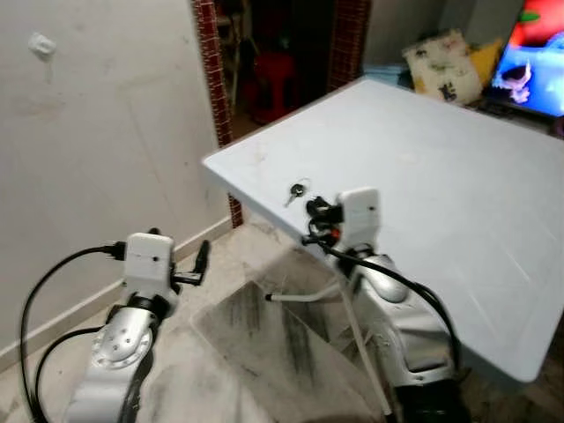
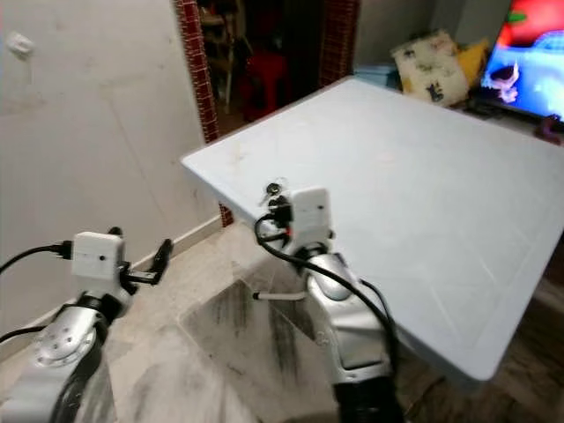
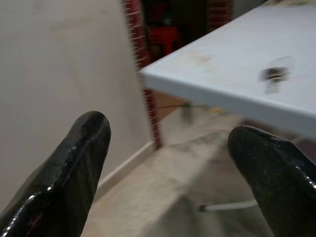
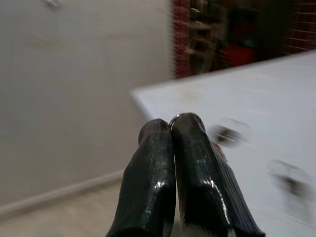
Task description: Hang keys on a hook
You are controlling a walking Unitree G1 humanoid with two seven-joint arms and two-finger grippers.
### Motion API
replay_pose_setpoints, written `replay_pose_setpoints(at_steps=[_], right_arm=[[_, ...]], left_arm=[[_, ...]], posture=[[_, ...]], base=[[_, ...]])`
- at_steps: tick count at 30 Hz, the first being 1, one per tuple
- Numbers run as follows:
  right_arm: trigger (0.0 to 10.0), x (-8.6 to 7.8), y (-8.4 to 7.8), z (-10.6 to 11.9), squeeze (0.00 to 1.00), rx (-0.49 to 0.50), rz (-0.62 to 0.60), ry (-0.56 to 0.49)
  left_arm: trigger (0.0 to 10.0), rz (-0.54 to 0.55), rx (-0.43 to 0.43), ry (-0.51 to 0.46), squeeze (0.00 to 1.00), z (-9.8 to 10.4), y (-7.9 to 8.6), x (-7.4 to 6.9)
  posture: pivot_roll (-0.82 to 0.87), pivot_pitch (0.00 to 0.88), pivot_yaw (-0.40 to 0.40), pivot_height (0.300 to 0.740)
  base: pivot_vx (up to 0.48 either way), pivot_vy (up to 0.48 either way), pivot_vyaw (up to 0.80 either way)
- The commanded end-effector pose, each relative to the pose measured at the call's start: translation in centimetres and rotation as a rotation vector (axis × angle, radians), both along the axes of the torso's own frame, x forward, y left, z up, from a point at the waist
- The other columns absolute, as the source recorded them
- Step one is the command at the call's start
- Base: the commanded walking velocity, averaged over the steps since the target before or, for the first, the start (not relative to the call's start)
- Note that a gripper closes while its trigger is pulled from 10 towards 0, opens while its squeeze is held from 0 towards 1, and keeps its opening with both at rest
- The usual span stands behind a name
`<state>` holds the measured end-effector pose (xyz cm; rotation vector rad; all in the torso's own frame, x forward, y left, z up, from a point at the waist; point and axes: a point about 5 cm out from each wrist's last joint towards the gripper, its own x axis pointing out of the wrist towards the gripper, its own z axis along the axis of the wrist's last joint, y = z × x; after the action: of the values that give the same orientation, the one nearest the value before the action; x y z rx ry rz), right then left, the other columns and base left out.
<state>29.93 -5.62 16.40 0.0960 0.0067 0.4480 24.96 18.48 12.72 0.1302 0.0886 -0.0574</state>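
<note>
While the keys (image 1: pixel 297 191) lie on the white bench (image 1: pixel 458 176) near its corner, mid-frame, nothing is picked up yet. Right hand (image 4: pixel 173 129) is clenched, empty, just short of them; left hand (image 3: pixel 168 158) released, idle. Hook (image 1: pixel 41 44), upper left on wall, awaits: pick & hang both remain.

Two sets of keys (image 1: pixel 297 191) lie on one pale blue counter (image 1: pixel 441 167). One small white hook (image 1: pixel 40 44) sits on the wall. Two robot grippers: the left gripper (image 1: pixel 201 262) and the right gripper (image 1: pixel 319 214), each with two black fingers (image 3: pixel 74 168).
</note>
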Motion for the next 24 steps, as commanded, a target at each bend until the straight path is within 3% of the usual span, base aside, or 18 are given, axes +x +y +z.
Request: replay_pose_setpoints(at_steps=[1,10,14,24], right_arm=[[10.0,0.3,-0.58,0.6,0.0,-0.006,-0.015,-0.025],[10.0,0.36,-0.52,0.39,0.0,-0.018,-0.011,-0.025],[10.0,0.34,-0.36,0.42,0.0,-0.025,-0.006,-0.031],[10.0,0.25,-0.18,0.38,0.0,-0.044,-0.001,-0.045]], left_arm=[[10.0,-0.018,-0.012,0.006,0.0,-0.07,-0.47,-0.02],[10.0,-0.022,-0.022,0.0,0.0,-0.13,-0.52,-0.14],[10.0,-0.014,0.003,-0.011,0.0,-0.03,-0.34,0.06],[10.0,-0.037,0.024,-0.014,0.0,0.09,-0.31,0.18]], posture=[[0.15,0.002,0.04,0.74],[0.15,0.001,0.038,0.74],[0.15,0.001,0.039,0.74],[0.15,0.0,0.044,0.74]], base=[[0.0,0.476,0.0],[0.0,0.465,0.0],[0.0,0.0,0.0],[0.0,0.0,0.8]])
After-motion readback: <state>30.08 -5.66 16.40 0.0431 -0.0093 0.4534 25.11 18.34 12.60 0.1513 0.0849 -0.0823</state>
